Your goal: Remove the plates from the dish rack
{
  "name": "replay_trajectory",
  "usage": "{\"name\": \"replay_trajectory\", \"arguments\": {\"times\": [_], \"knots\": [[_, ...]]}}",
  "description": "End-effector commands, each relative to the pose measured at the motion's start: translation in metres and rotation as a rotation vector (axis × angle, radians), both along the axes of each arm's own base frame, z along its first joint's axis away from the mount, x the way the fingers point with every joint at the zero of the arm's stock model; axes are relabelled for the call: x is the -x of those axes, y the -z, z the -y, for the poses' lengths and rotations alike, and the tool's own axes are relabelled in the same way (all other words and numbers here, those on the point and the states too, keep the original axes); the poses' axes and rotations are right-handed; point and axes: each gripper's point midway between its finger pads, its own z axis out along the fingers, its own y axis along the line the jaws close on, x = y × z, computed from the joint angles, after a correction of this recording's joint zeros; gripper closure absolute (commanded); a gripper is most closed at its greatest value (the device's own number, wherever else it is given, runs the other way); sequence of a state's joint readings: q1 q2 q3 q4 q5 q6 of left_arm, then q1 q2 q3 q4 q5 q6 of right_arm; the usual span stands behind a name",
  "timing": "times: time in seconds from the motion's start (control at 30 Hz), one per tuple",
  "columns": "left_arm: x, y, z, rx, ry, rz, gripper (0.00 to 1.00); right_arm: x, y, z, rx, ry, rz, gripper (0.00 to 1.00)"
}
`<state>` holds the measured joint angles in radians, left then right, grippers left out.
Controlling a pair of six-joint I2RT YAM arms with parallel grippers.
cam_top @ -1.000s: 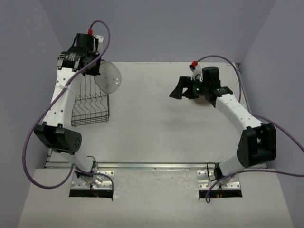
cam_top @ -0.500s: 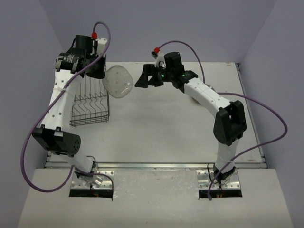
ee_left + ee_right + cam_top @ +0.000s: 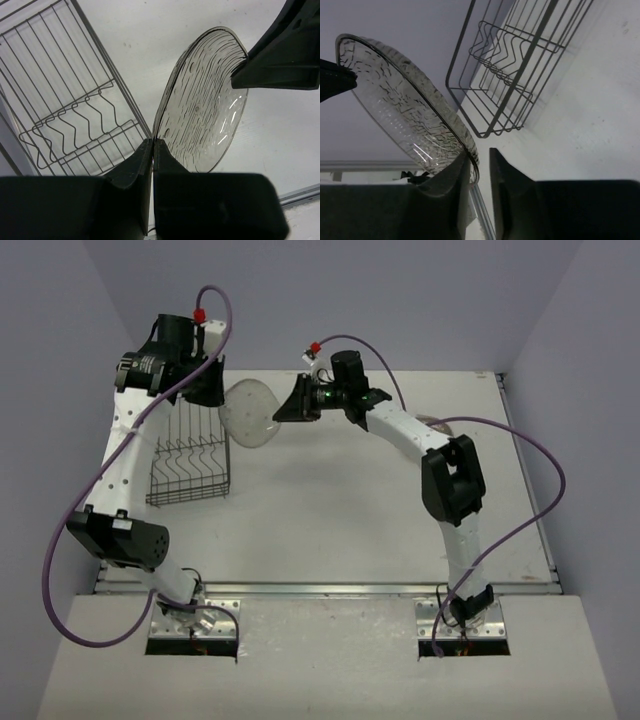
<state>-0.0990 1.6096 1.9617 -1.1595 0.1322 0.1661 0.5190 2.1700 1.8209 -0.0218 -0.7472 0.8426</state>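
And here's the handover point: the see-through plate [image 3: 250,412] is up in the air, off the desk [image 3: 340,510], hanging just right of the far right corner of the dish rack [image 3: 190,455]. It's tipped up on edge, and its rippled, pebbled texture is plain in both wrist views. The left gripper [image 3: 222,400] has it from the left side. On the left wrist camera its jaws are pressed together on the plate's rim, with no gap to see (a firm pinch, right at the edge).

Over on the other side, the right gripper [image 3: 283,410] has reached across from the right and meets the plate's opposite edge. The right wrist camera shows its jaws apart and straddling the rim. The glass sits against one finger [image 3: 452,177], with a slim strip of daylight before the other. So that's a bracket around the rim and not a clamp.

The rack stands on the left part of the desk, below the left arm, with its black wire sides upright and its wavy dividers on the floor. The left wrist camera has one dark finger of the right gripper crossing the plate's far edge.
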Motion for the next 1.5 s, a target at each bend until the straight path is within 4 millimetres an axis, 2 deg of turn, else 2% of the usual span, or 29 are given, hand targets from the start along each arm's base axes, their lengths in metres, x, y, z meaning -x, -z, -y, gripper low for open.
{"name": "replay_trajectory", "arguments": {"times": [0.0, 0.07, 0.13, 0.2, 0.23, 0.27, 0.3, 0.33, 0.43, 0.5, 0.53, 0.57, 0.63, 0.73, 0.8, 0.83, 0.9, 0.93, 1.03, 1.07, 1.17, 1.3, 1.47], "knots": [[0.006, -0.021, 0.007, 0.033, 0.013, 0.066, 1.00, 0.021, -0.043, -0.009, -0.179, -0.132, 0.006, 0.92], [0.005, -0.022, 0.008, 0.035, 0.014, 0.068, 1.00, 0.026, -0.046, -0.008, -0.195, -0.150, -0.014, 0.99], [0.004, -0.023, 0.007, 0.034, 0.012, 0.072, 1.00, 0.030, -0.042, -0.004, -0.185, -0.151, -0.030, 1.00], [0.004, -0.025, 0.005, 0.029, 0.004, 0.078, 0.97, 0.032, -0.046, 0.003, -0.180, -0.141, -0.025, 1.00], [0.005, -0.025, 0.004, 0.025, 0.000, 0.080, 0.79, 0.032, -0.047, 0.009, -0.175, -0.126, -0.025, 1.00], [0.005, -0.027, 0.003, 0.023, -0.005, 0.086, 0.44, 0.031, -0.049, 0.016, -0.169, -0.104, -0.025, 1.00], [0.006, -0.028, 0.002, 0.020, -0.017, 0.091, 0.16, 0.028, -0.047, 0.024, -0.160, -0.078, -0.029, 1.00], [0.005, -0.029, -0.001, 0.014, -0.036, 0.097, 0.00, 0.025, -0.045, 0.032, -0.147, -0.051, -0.031, 1.00], [0.003, -0.035, -0.012, -0.015, -0.098, 0.119, 0.00, 0.019, -0.043, 0.056, -0.095, 0.015, -0.012, 1.00], [0.002, -0.040, -0.019, -0.032, -0.137, 0.139, 0.00, 0.012, -0.051, 0.085, -0.068, 0.090, 0.014, 1.00], [0.002, -0.044, -0.025, -0.046, -0.169, 0.155, 0.00, 0.010, -0.042, 0.101, -0.030, 0.136, 0.003, 1.00], [0.001, -0.049, -0.030, -0.057, -0.196, 0.176, 0.00, 0.010, -0.034, 0.123, 0.023, 0.188, -0.008, 1.00], [0.001, -0.052, -0.037, -0.073, -0.236, 0.190, 0.00, 0.008, -0.030, 0.161, 0.070, 0.272, -0.012, 1.00], [-0.001, -0.052, -0.042, -0.086, -0.266, 0.199, 0.00, 0.005, -0.003, 0.243, 0.202, 0.458, -0.064, 1.00], [-0.002, -0.050, -0.040, -0.076, -0.261, 0.198, 0.00, 0.009, 0.006, 0.284, 0.277, 0.551, -0.080, 1.00], [-0.002, -0.049, -0.038, -0.070, -0.257, 0.194, 0.00, 0.011, 0.015, 0.314, 0.321, 0.617, -0.104, 1.00], [-0.002, -0.046, -0.038, -0.070, -0.257, 0.186, 0.00, 0.014, 0.027, 0.353, 0.386, 0.689, -0.141, 1.00], [-0.002, -0.044, -0.038, -0.072, -0.259, 0.183, 0.00, 0.016, 0.036, 0.383, 0.439, 0.754, -0.168, 1.00], [-0.002, -0.039, -0.040, -0.082, -0.265, 0.170, 0.00, 0.019, 0.050, 0.411, 0.485, 0.767, -0.209, 1.00], [-0.002, -0.036, -0.041, -0.090, -0.269, 0.162, 0.00, 0.022, 0.063, 0.422, 0.515, 0.752, -0.246, 1.00], [0.000, -0.031, -0.043, -0.100, -0.276, 0.150, 0.00, 0.018, 0.075, 0.442, 0.565, 0.738, -0.274, 1.00], [0.002, -0.025, -0.044, -0.103, -0.274, 0.137, 0.00, 0.013, 0.094, 0.455, 0.615, 0.729, -0.303, 1.00], [0.003, -0.021, -0.043, -0.103, -0.271, 0.125, 0.00, 0.003, 0.109, 0.458, 0.595, 0.733, -0.358, 1.00]]}}
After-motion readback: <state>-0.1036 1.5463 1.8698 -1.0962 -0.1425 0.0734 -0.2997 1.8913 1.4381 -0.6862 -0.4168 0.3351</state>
